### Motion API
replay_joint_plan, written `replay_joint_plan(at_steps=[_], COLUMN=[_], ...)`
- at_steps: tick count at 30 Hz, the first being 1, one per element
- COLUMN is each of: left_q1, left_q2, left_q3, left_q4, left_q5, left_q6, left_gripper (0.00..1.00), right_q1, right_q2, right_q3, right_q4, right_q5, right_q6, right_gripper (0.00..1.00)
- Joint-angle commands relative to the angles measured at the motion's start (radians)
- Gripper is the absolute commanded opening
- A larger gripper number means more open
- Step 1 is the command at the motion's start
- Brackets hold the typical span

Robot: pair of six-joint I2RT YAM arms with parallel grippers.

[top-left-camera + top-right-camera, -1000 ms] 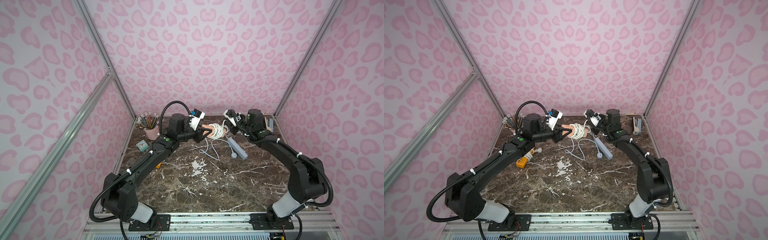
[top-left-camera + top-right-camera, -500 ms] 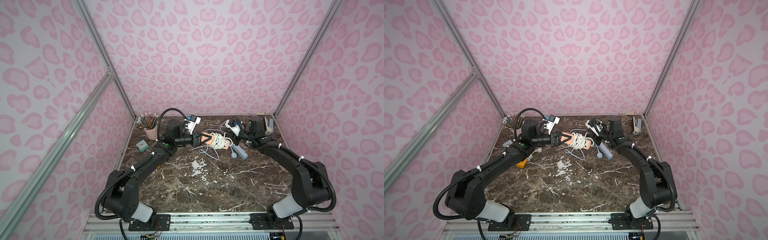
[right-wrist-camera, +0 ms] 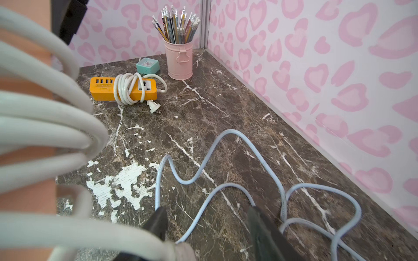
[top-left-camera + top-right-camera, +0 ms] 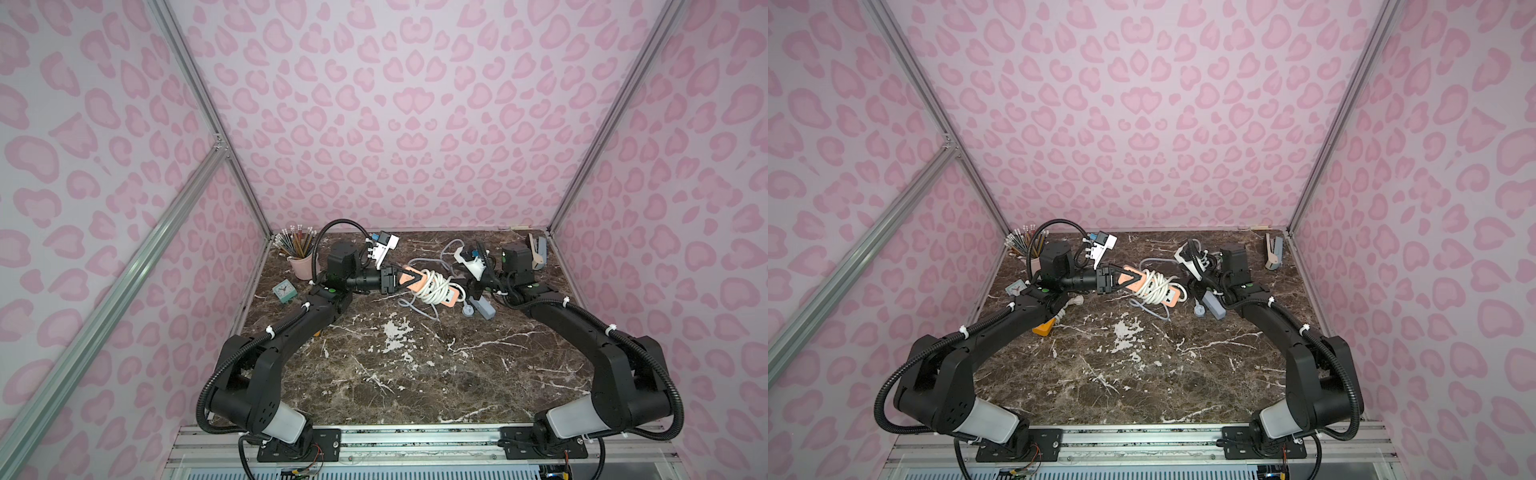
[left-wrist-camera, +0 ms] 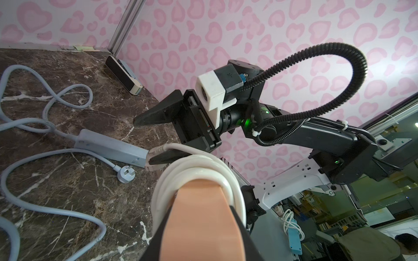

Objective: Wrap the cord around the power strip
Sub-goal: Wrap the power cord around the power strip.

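Left claw (image 4: 404, 277): grips power strip (image 4: 451, 297), nine o'clock end.
Right claw (image 5: 142, 142): agape, empty.
Cord (image 4: 432, 286): looks springy; pinch its loose tail.

Pink cup (image 3: 179, 61) of pencils (image 3: 176, 27), teal clock (image 3: 148, 65) just beside it, orange power strip (image 3: 101, 89) with white cord (image 3: 123, 90) wound round it. Grey-blue strip (image 5: 110, 146), its cord (image 5: 56, 209) loose on marble table (image 3: 203, 108). Far corner: probably a stapler (image 5: 123, 74).
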Motion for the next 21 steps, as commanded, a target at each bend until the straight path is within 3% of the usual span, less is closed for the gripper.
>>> replay_joint_plan(at_steps=[1, 4, 5, 7, 15, 21], left_q1=[0.007, 0.011, 0.011, 0.010, 0.013, 0.013], left_q2=[0.015, 0.035, 0.045, 0.063, 0.094, 0.114], left_q3=[0.029, 0.037, 0.039, 0.045, 0.056, 0.085], left_q4=[0.153, 0.150, 0.150, 0.147, 0.132, 0.086], left_q5=[0.057, 0.057, 0.058, 0.064, 0.067, 0.060], left_q6=[0.012, 0.014, 0.013, 0.012, 0.018, 0.044], left_gripper=[0.03, 0.03, 0.03, 0.03, 0.03, 0.03], right_q1=[0.006, 0.005, 0.006, 0.005, -0.003, -0.029], right_q2=[-0.028, -0.049, -0.051, -0.048, -0.006, -0.038], right_q3=[-0.014, -0.017, -0.016, -0.007, 0.059, 0.061], right_q4=[-0.039, -0.043, -0.049, -0.070, -0.145, -0.091], right_q5=[0.121, 0.163, 0.179, 0.206, 0.279, 0.161], right_q6=[0.008, 0.020, 0.021, 0.023, 0.068, 0.131], right_gripper=[0.64, 0.70, 0.76, 0.97, 0.98, 0.98])
